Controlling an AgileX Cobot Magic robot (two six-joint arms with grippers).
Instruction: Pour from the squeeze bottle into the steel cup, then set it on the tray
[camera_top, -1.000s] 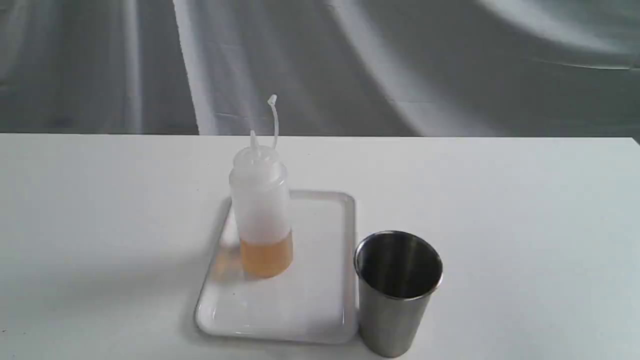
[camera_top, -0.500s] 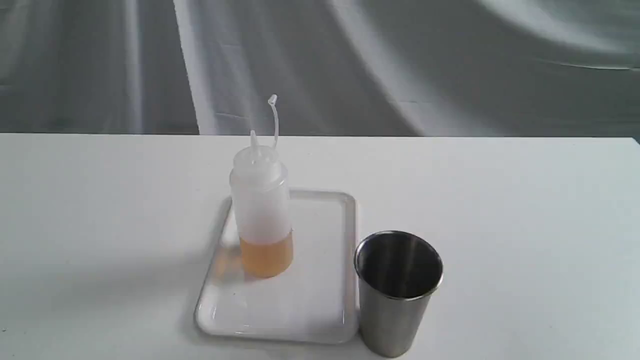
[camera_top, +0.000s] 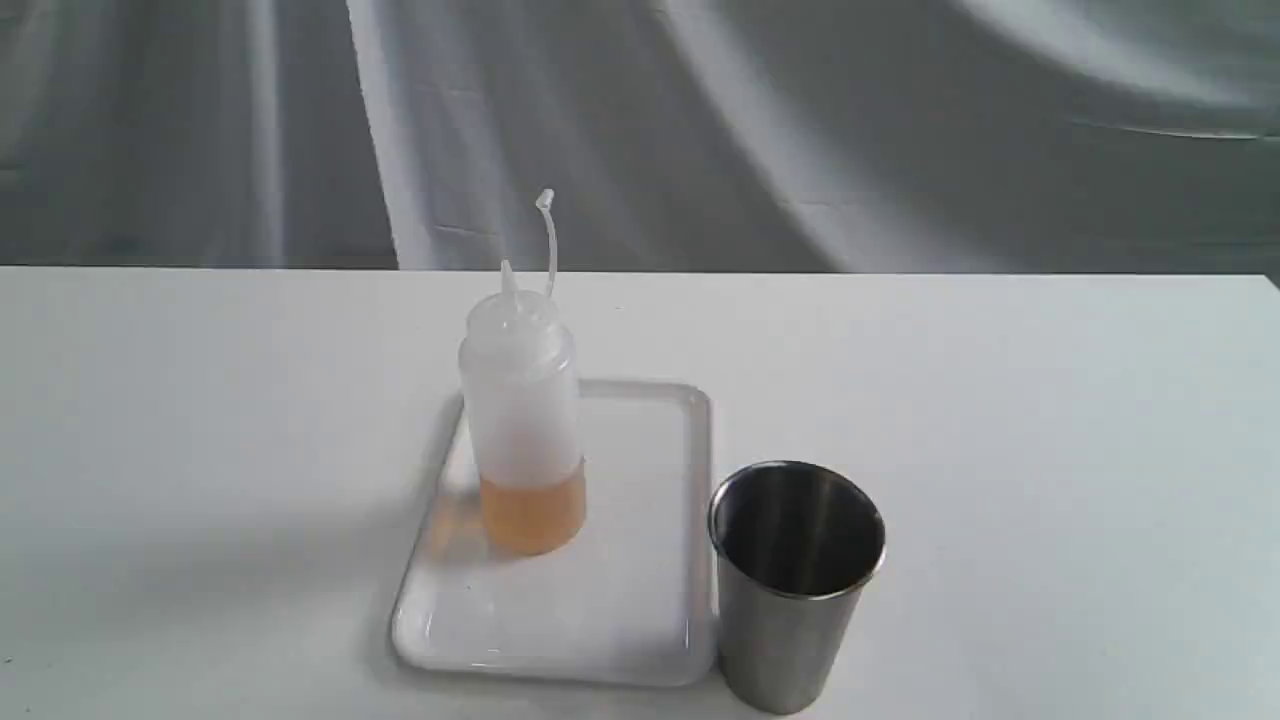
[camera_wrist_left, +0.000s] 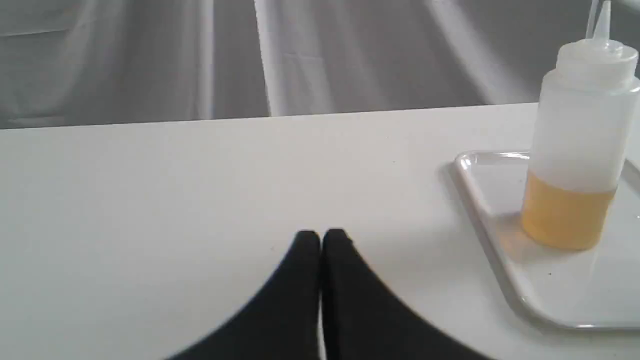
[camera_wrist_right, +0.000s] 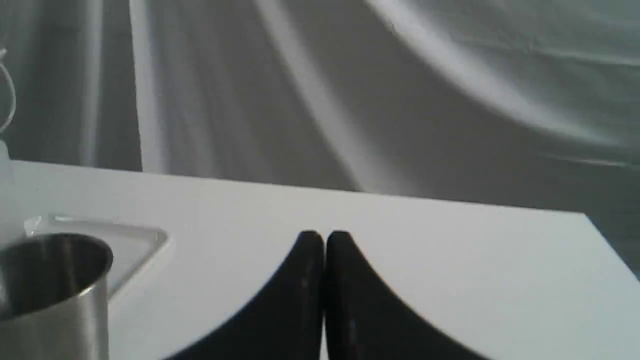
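The squeeze bottle (camera_top: 522, 410) stands upright on the white tray (camera_top: 620, 600), amber liquid in its lower part, its cap strap sticking up. To the right of the tray, on the table, stands the steel cup (camera_top: 795, 580), upright. The left wrist view shows the bottle (camera_wrist_left: 575, 145) on the tray (camera_wrist_left: 505, 280), well away from my left gripper (camera_wrist_left: 321, 237), whose black fingers are shut on nothing. In the right wrist view my right gripper (camera_wrist_right: 324, 237) is shut and empty, apart from the cup (camera_wrist_right: 55, 295) and a tray corner (camera_wrist_right: 145, 237). Neither gripper shows in the exterior view.
The white table (camera_top: 1050, 420) ends at a far edge in front of a grey draped cloth (camera_top: 800, 130). The table's right far corner (camera_wrist_right: 590, 217) shows in the right wrist view.
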